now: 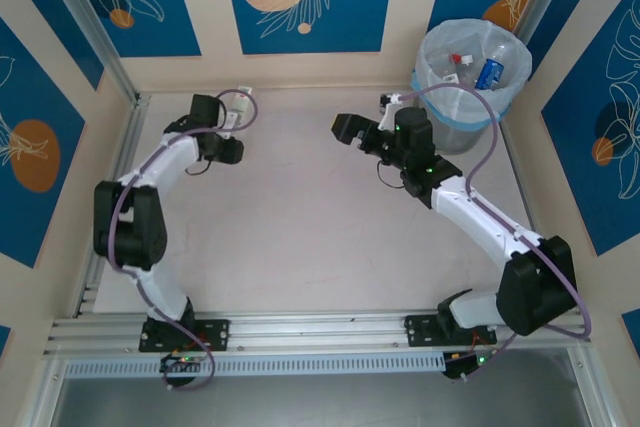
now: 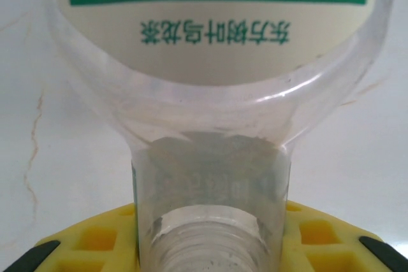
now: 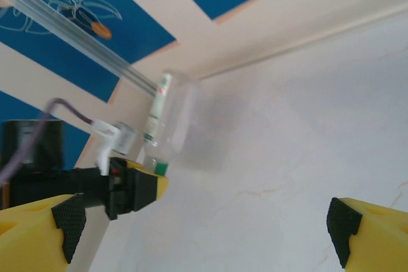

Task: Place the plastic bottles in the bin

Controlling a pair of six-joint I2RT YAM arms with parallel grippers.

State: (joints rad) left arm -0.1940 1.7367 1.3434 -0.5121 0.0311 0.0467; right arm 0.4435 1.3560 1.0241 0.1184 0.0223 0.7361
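Clear plastic with a green-and-white label fills the left wrist view: the green-white bottle (image 2: 210, 74) sits neck-first in the left gripper (image 2: 210, 250). Its yellow fingers (image 2: 95, 240) are drawn in against both sides of the threaded neck, so this hand is nearly closed and has hold of the bottle. Seen from above, the pair is at the far side of the table (image 1: 300, 237), well to the left of the bin (image 1: 428, 75), which stands at the far right corner. The bottle's body is clear of the table.

The right gripper (image 1: 343, 128) hangs between the held bottle and the bin, nearer the bin, with its jaws spread wide and nothing between them. Inside the bin lie a red-capped bottle (image 1: 455, 60) and a blue-labelled bottle (image 1: 490, 73).

The step in hand looks like the carry to the right gripper for a handover. A grip on the neck alone leaves the long, light body free to swing, so a steady, unhurried sweep should serve best. The bottle probably needs to rise to the right gripper's height before it changes hands. The right arm lies across the direct line, so the path should go to its gripper, which can take the bottle. Release seems safest only once the right gripper has closed on the bottle.
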